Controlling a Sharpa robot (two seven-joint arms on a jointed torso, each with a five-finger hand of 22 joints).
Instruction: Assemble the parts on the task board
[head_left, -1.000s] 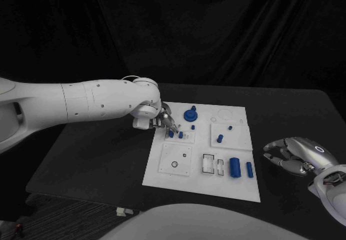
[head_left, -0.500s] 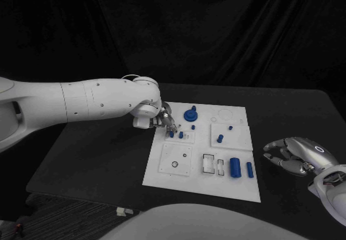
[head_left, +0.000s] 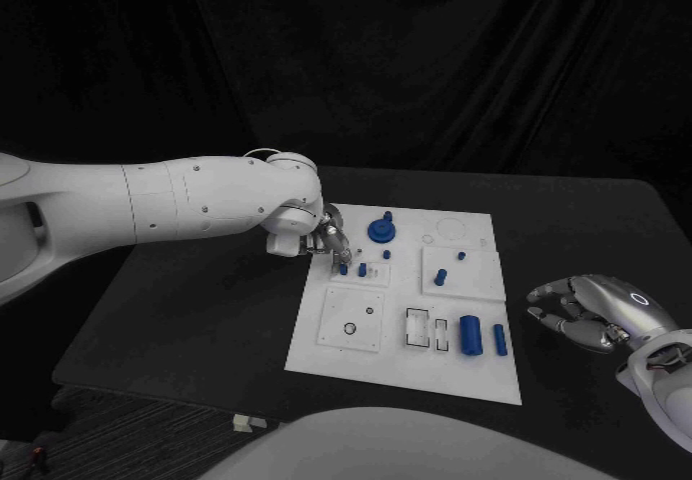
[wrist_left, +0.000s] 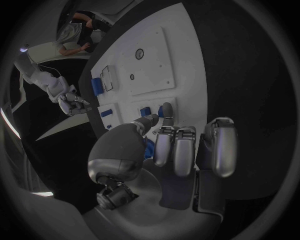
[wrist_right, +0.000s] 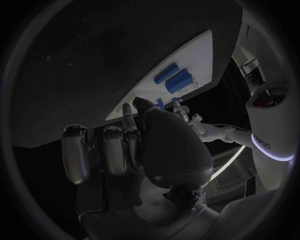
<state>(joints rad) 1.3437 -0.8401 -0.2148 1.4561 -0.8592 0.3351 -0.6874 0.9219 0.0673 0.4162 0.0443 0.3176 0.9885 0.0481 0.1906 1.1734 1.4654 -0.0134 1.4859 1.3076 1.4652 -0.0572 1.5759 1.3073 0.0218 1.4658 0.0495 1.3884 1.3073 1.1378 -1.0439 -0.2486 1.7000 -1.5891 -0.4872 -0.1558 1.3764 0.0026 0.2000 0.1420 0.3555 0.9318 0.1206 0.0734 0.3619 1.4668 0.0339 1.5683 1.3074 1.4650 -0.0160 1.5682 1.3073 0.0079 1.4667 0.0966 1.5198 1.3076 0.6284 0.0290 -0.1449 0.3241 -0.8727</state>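
Left hand pinches a blue peg on the task board; there is lettering on the robot's white shell.

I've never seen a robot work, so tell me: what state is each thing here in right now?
Left silver hand: pinching a small blue peg over the white task board.
Right silver hand: curled, holding nothing, off the board.
Two blue cylinders: lying flat.

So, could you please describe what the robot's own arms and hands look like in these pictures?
Both arms are smooth, glossy white shells; the left arm is thick and rounded, with small dark dots on its casing. Each ends in a silver-grey metallic hand with jointed fingers: the left hand and the right hand. The right hand's back bears a small ring-shaped mark. The right wrist view shows a rounded, dark silver thumb base.
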